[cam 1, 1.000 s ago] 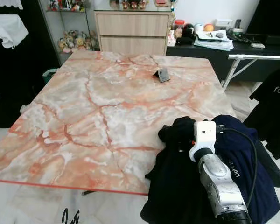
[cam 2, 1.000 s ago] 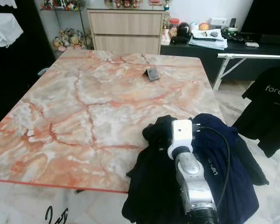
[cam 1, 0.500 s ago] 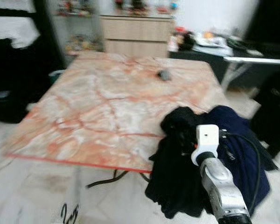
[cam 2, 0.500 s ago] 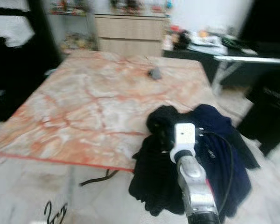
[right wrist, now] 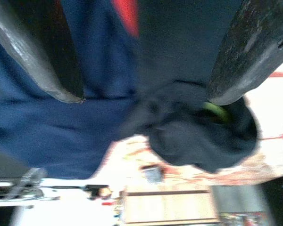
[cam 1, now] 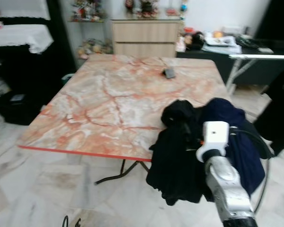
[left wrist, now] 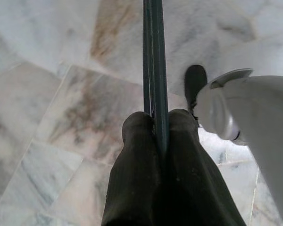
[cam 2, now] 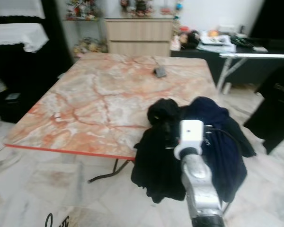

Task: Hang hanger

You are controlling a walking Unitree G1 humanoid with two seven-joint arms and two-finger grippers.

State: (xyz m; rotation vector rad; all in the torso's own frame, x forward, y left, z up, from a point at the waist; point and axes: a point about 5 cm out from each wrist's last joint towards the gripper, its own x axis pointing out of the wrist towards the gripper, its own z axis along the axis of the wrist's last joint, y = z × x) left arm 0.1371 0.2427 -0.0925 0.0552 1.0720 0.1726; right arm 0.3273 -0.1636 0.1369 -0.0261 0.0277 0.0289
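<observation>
A big marble table (cam 1: 109, 101) is filling the middle of the room. At its four-o'clock corner, dark clothes (cam 1: 180, 156) are hanging off the edge, a navy garment (cam 1: 236, 142) beside a black one. The right gripper (right wrist: 146, 94) is reaching into them, fingers (right wrist: 245, 52) spread apart around the cloth. The left gripper (left wrist: 155, 127) is pinching a thin dark hanger bar (left wrist: 153, 56) above the floor. A small dark object (cam 1: 169, 73) is lying toward the table's one o'clock.
</observation>
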